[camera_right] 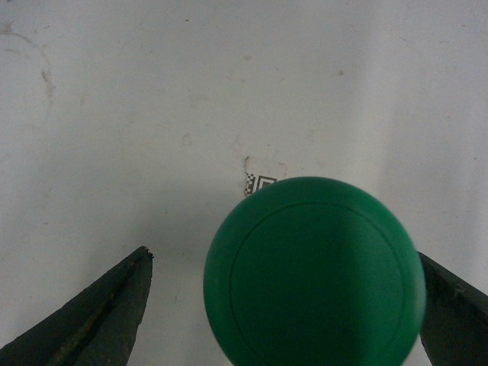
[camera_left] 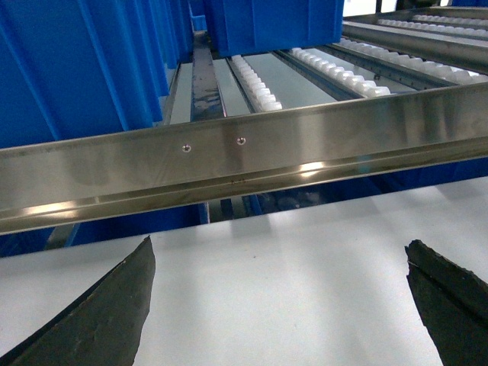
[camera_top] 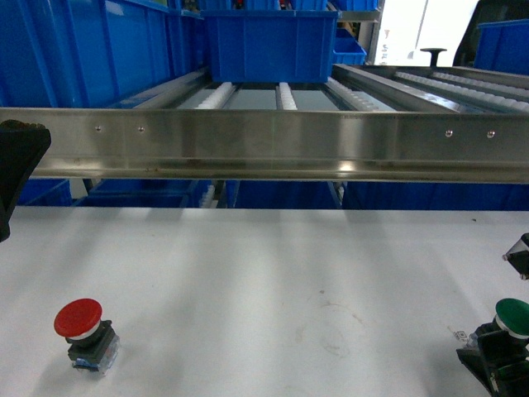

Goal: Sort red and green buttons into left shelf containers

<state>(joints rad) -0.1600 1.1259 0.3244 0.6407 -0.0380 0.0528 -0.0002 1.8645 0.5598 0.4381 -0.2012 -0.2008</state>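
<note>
Item: green button [camera_right: 313, 271] — upright on the white table [camera_top: 264, 281], between the spread fingers of my right gripper [camera_right: 282, 305], off-centre toward the right finger. Step: pick-up, grasp not yet made. Next: centre, then close on it.

Item: red button [camera_top: 85, 331] — table, front left, untouched. My left gripper [camera_left: 278, 305] — spread, empty, facing the shelf rail [camera_left: 244, 156].

Two push buttons are counted on the white table: one red button [camera_top: 81, 324] and one green button [camera_top: 513, 318]. Several large blue bins are seen on the rollers.
</note>
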